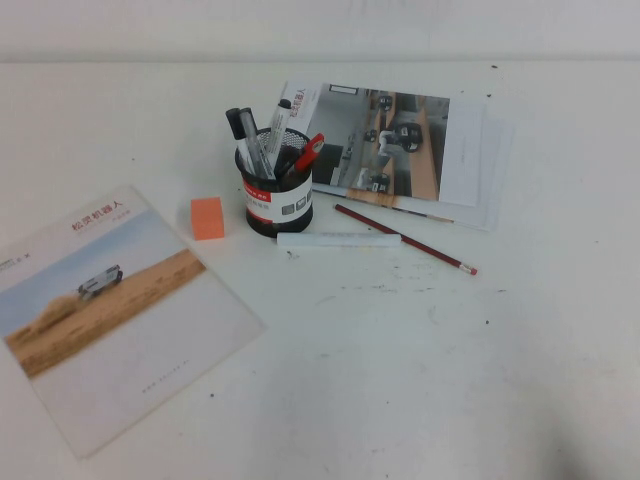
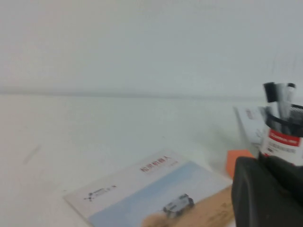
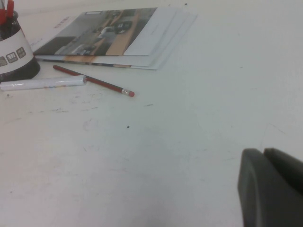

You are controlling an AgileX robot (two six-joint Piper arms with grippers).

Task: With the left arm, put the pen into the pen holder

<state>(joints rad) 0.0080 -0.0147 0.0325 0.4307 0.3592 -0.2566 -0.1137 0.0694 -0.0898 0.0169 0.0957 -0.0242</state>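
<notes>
Black and blurred at the edge of the left wrist view, my left gripper (image 2: pixel 266 191) is closed and holds nothing. It sits well above the white worktop (image 1: pixel 450 380), on my own side of the pen holder (image 1: pixel 275 188). My right gripper (image 3: pixel 271 184) shows only as a dark block in its own wrist view, low over bare worktop and well apart from the objects. It is closed. Neither arm appears in the high view.

No loose grey-silver pen lies on the worktop. A slim grey-silver pen (image 1: pixel 277 125) stands upright in the black mesh pen holder, among black-capped markers and a red one. I judge that the placing step is done and my left arm is clear of the cup. The next move calls only for parking the arm without knocking the holder.

An orange eraser (image 1: pixel 207 217) sits just beside the holder on my left, and beyond it lies a landscape brochure (image 1: pixel 110 310). A round white marker (image 1: pixel 338 240) lies just in front of the holder, with a red pencil (image 1: pixel 405 240) crossing near its end. Behind them is a stack of booklets (image 1: pixel 400 150).

Only the high view shows the holder's whole contents. The right wrist view shows faint coloured marks on the white marker that cannot be seen from above.
</notes>
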